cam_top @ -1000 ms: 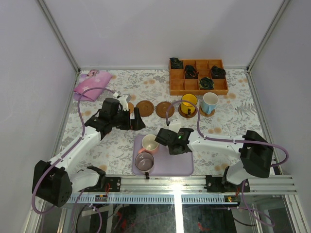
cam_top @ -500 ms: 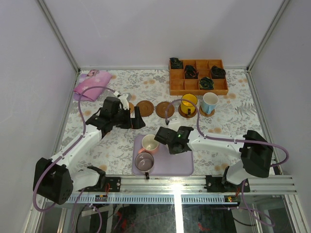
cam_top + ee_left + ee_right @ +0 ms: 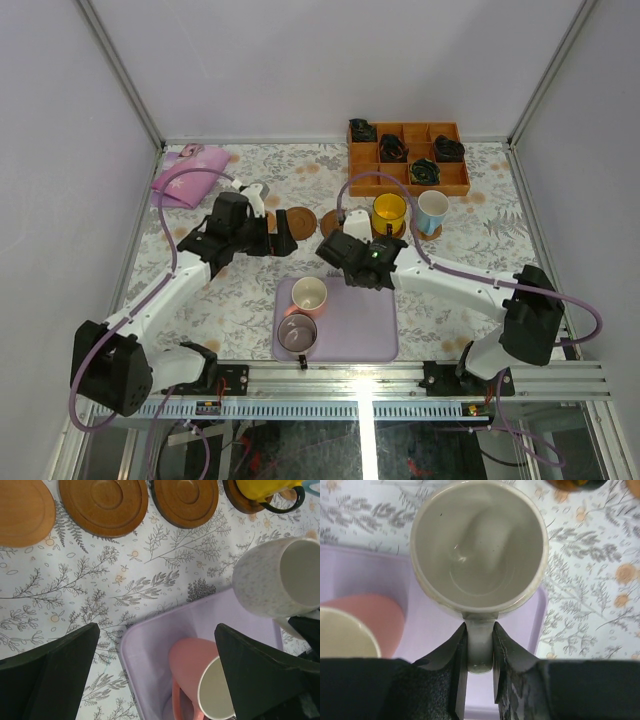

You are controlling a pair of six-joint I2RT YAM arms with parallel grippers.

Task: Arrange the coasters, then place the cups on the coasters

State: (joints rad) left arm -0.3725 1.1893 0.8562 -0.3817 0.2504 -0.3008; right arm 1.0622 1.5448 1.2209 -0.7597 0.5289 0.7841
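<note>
My right gripper (image 3: pixel 480 641) is shut on the handle of a white cup (image 3: pixel 480 545), held in the air over the far edge of the lavender tray (image 3: pixel 365 572). From above, the white cup (image 3: pixel 356 221) hangs beside a bare coaster (image 3: pixel 329 224). Three bare coasters (image 3: pixel 103 502) lie in a row. A yellow cup (image 3: pixel 389 209) and a light blue cup (image 3: pixel 432 209) stand on coasters. A pink cup (image 3: pixel 309 295) and a purple cup (image 3: pixel 297 332) sit in the tray. My left gripper (image 3: pixel 156 627) is open, empty, in the air just behind the tray's left end.
An orange-brown compartmented box (image 3: pixel 408 158) with dark items stands at the back right. A pink cloth (image 3: pixel 188 172) lies at the back left. The left arm hovers over the left part of the coaster row.
The right arm has carried the white cup up from the tray and back toward the coaster row. The left arm has shifted slightly back, its gripper still open.
</note>
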